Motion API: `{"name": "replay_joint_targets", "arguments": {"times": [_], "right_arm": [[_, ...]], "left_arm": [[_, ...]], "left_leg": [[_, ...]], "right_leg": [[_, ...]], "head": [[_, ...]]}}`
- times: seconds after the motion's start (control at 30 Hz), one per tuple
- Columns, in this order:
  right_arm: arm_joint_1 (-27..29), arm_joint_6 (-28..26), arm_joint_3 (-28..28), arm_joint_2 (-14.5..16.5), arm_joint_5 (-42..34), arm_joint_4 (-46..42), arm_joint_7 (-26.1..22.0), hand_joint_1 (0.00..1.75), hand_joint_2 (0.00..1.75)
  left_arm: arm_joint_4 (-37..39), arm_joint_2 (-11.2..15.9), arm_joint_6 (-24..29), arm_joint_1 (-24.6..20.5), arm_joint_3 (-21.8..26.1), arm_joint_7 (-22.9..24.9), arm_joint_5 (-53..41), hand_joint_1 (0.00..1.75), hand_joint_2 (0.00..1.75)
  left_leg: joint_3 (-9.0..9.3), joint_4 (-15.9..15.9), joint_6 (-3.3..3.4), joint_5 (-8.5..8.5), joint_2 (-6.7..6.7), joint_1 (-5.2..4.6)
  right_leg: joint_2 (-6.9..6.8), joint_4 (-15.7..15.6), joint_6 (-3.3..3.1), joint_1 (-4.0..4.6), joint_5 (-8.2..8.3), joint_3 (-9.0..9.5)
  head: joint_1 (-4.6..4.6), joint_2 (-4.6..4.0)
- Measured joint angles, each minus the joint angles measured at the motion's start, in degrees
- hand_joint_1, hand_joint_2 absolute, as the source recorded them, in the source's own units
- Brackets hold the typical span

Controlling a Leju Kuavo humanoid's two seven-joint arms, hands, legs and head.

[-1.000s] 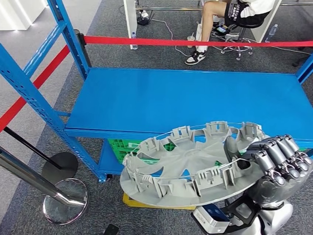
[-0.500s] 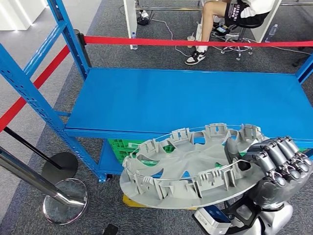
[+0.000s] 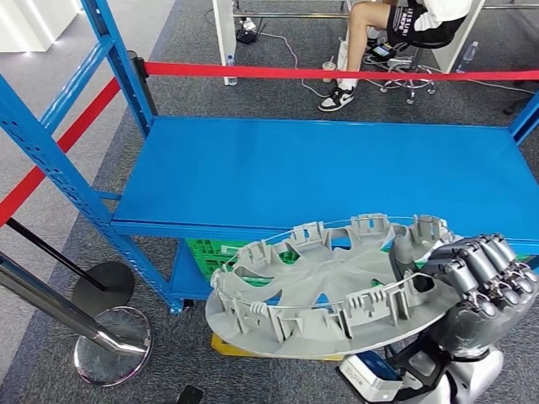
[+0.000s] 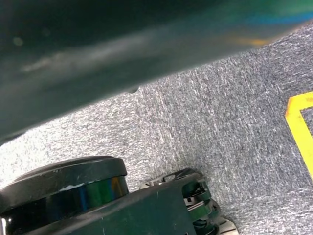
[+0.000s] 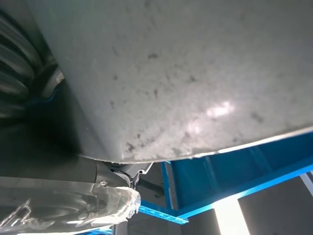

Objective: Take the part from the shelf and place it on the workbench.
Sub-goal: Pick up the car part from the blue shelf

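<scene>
Right hand [image 3: 484, 282] grips the round grey plastic wheel cover [image 3: 324, 290], already off the blue metal shelf [image 3: 317, 172]; placing remains.

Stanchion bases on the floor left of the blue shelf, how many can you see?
2. One shiny chrome base sits nearest, at the lower left. One dark base sits just behind it, closer to the shelf. More could stand beyond the picture's edge.

The grey plastic wheel cover [image 3: 330, 286], round with clips standing along its rim and its inner side facing up, is held almost flat at its right edge, near the front of the blue shelf [image 3: 305, 172].
</scene>
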Motion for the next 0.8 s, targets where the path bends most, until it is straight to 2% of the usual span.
{"name": "replay_joint_targets", "arguments": {"times": [0.8], "right_arm": [[-0.39, 0.02, -0.82, 0.51, -3.08, 5.49, 0.00, 1.75, 1.75]], "left_arm": [[0.00, 0.00, 0.87, 0.00, 1.41, 1.63, -0.95, 0.00, 0.00]], "left_leg": [[-0.01, 0.00, 0.00, 0.00, 0.00, 0.00]], "right_leg": [[-0.01, 0.00, 0.00, 0.00, 0.00, 0.01]], "head": [[-0.01, 0.00]]}}
